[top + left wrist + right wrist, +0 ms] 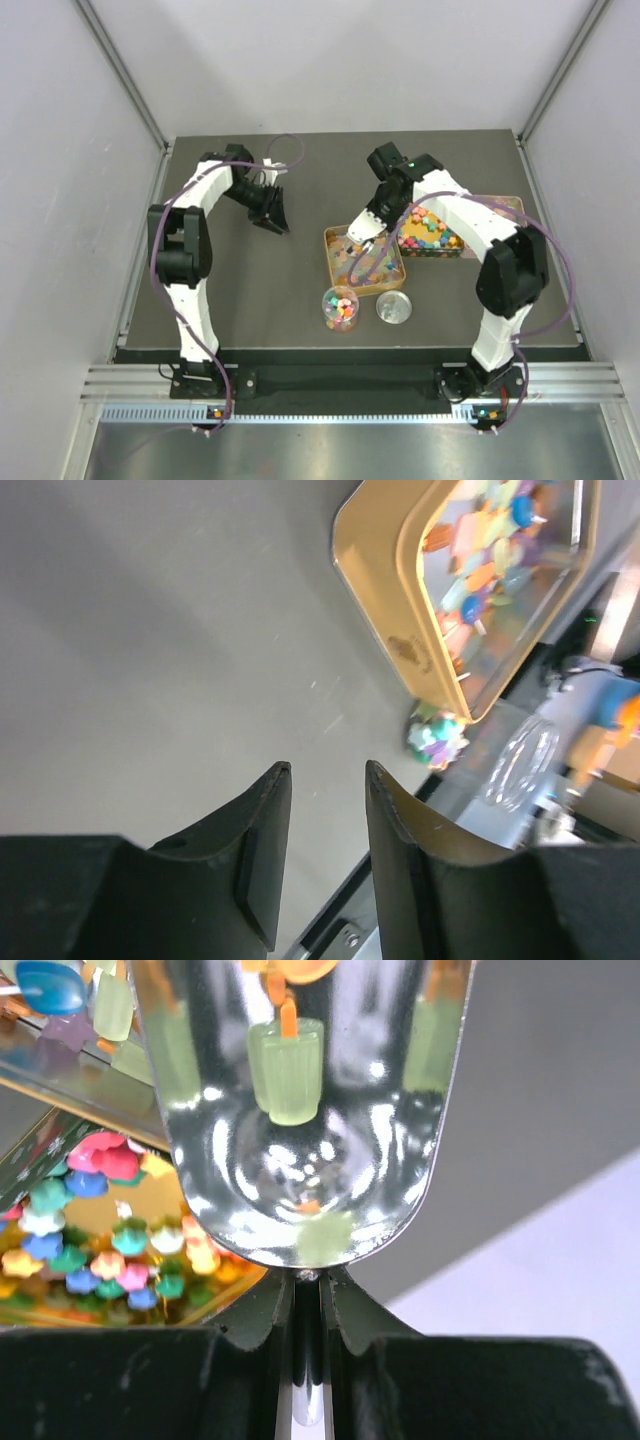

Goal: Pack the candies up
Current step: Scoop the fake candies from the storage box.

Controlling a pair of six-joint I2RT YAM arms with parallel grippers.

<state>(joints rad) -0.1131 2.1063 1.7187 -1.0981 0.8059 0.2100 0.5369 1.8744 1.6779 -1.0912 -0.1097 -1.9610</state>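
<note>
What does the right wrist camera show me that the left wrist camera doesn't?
Only the right wrist view: the right tool shut on the handle of a shiny metal scoop, with a pale green candy lying in its bowl. Only the left wrist view: the left tool, open and holding nothing, above the grey table, and the clear jar by the tin's corner. Both: a gold tin holding mixed-colour candies.

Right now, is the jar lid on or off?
Off: the silver lid lies on the table beside the jar, whose candies show from above.
</note>
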